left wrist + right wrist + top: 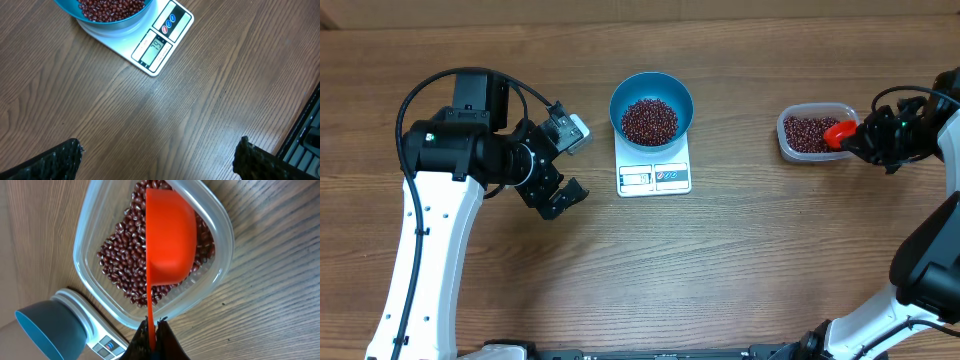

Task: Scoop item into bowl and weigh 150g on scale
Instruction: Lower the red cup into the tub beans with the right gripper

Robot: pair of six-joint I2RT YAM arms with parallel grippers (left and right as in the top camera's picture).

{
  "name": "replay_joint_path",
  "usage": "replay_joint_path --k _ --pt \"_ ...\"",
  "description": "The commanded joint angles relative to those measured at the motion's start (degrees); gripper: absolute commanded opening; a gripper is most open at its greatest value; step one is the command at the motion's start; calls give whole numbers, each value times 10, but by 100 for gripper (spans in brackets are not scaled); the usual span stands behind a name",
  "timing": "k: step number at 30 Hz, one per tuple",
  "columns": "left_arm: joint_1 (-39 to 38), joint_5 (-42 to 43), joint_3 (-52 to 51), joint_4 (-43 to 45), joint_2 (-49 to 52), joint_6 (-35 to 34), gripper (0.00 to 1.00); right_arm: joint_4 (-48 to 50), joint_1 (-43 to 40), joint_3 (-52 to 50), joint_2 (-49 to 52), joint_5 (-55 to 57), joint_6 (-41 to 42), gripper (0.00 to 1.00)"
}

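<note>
Left fingers (55, 162) spread wide over wooden tabletop (200, 110). Right fingers (167, 345) pinch small red plastic scoop (170, 240) by its handle over clear rectangular plastic tub (85, 240). Dark red-brown beans (649, 120) fill round blue bowl (620, 100) on flat white scale (655, 178).

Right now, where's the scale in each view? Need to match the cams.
Overhead: scale top centre, display toward the bottom edge.
Left wrist: scale top centre, turned at an angle, display and buttons visible.
Right wrist: scale bottom left corner, partly cut off, next to the clear tub.
Shared landmark: the blue bowl sitting on it, seen in all three views.
</note>
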Motion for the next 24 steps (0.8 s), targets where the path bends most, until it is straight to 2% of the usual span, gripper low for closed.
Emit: replay_joint_path --k 1,6,10,19,24 --pt "2 1 11 0 -7 -4 100 12 -5 -2 -17 30 9 4" --pt "2 1 11 0 -7 -4 100 27 -5 -2 -17 50 9 4" --pt "2 1 11 0 -7 -4 100 36 -5 -2 -17 65 9 11" --pt "2 1 11 0 -7 -4 100 51 -5 -2 -17 70 9 11" --pt "2 1 11 0 -7 -4 100 63 -5 -2 -17 70 9 22"
